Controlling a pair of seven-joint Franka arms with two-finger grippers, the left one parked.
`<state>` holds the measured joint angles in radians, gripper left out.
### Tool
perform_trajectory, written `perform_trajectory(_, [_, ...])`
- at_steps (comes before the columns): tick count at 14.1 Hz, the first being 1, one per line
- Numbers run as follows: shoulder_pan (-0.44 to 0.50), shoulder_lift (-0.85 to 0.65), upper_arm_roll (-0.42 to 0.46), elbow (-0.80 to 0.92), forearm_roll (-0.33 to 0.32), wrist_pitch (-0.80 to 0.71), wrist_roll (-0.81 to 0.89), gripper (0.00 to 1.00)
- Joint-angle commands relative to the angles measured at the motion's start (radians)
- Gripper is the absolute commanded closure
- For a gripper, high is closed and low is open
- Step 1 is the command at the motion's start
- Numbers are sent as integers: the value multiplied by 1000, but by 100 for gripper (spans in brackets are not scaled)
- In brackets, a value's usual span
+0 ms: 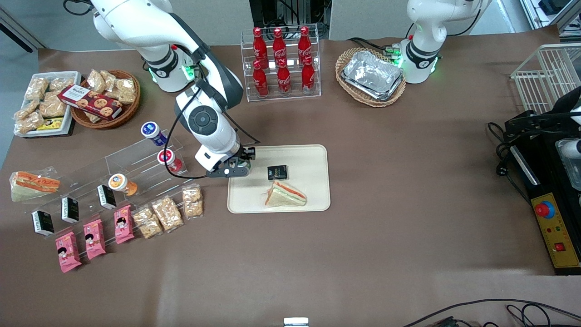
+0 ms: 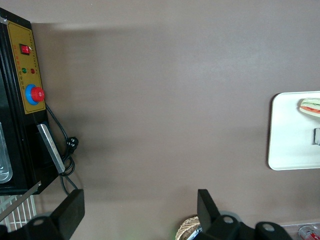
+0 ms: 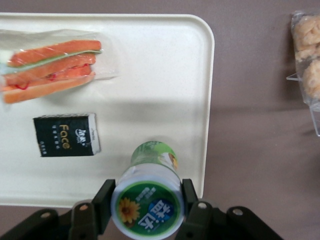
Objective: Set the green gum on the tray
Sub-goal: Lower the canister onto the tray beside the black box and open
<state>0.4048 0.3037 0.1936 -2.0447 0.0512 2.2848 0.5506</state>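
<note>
The green gum (image 3: 148, 195) is a small green bottle with a white lid and a green-and-yellow flower label. My gripper (image 3: 146, 200) is shut on it, one finger on each side of the lid. It hangs over the edge of the cream tray (image 3: 165, 70) nearest the working arm's end. In the front view the gripper (image 1: 236, 168) sits at that same edge of the tray (image 1: 313, 154), and the gum is hidden under the wrist.
On the tray lie a wrapped sandwich (image 1: 285, 194) and a small black box (image 1: 277, 172). A clear rack holding an orange bottle (image 1: 121, 183), a red bottle (image 1: 169, 159) and a blue-lidded one (image 1: 153, 132) stands beside the gripper. Snack packets (image 1: 167, 212) lie nearer the camera.
</note>
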Motion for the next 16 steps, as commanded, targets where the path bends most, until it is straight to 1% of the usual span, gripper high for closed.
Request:
perform_trajectory(1, [0, 12, 1, -46, -28, 85, 28, 70])
perform_trajectory(4, [15, 44, 1, -48, -37, 126, 54, 70])
perform_trajectory(5, [22, 57, 1, -48, -54, 142, 77, 70])
perform_trajectory(7, [22, 63, 1, -46, -111, 147, 124, 69])
perform_trajectory(8, [22, 64, 1, -46, -113, 147, 124, 65])
perform_trajectory(9, [22, 64, 1, -46, -113, 147, 124, 54])
perform_trajectory(10, [22, 67, 1, -45, -113, 147, 126, 35])
perform_trajectory(11, [22, 69, 1, -45, -113, 147, 129, 19])
perform_trajectory(13, [12, 66, 1, -40, -113, 142, 134, 1])
perform_trajectory(15, [-1, 40, -5, -31, -113, 133, 127, 1])
perform_trajectory(16, [-29, 13, -5, -29, -113, 116, 123, 1])
